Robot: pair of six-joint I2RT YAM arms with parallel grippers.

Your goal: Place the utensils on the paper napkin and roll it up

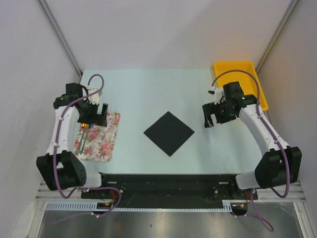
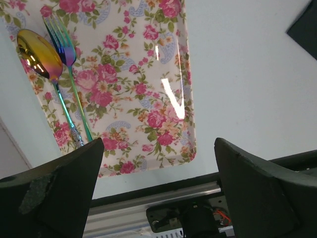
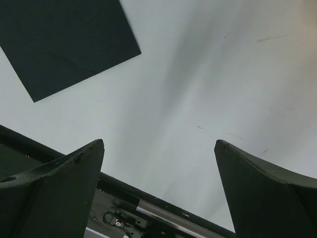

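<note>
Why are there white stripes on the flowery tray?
Left wrist view: light glaring off the glossy flowery tray; the spoon gleams too. Right wrist view: a soft grey shadow crosses the table. Top view: the black napkin shows no glare.

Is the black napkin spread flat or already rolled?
Spread flat. The napkin lies on the table as one full square, nothing on it; the fork and spoon are over on the floral tray.

Two utensils (image 1: 85,132) on the left, one spoon (image 2: 39,53) and one fork (image 2: 62,39), one floral tray (image 1: 106,140) under them, one black paper napkin (image 1: 169,133) in the middle, one yellow bin (image 1: 236,65) at the far right, two robot arms (image 1: 62,126), one table (image 1: 148,89)
</note>
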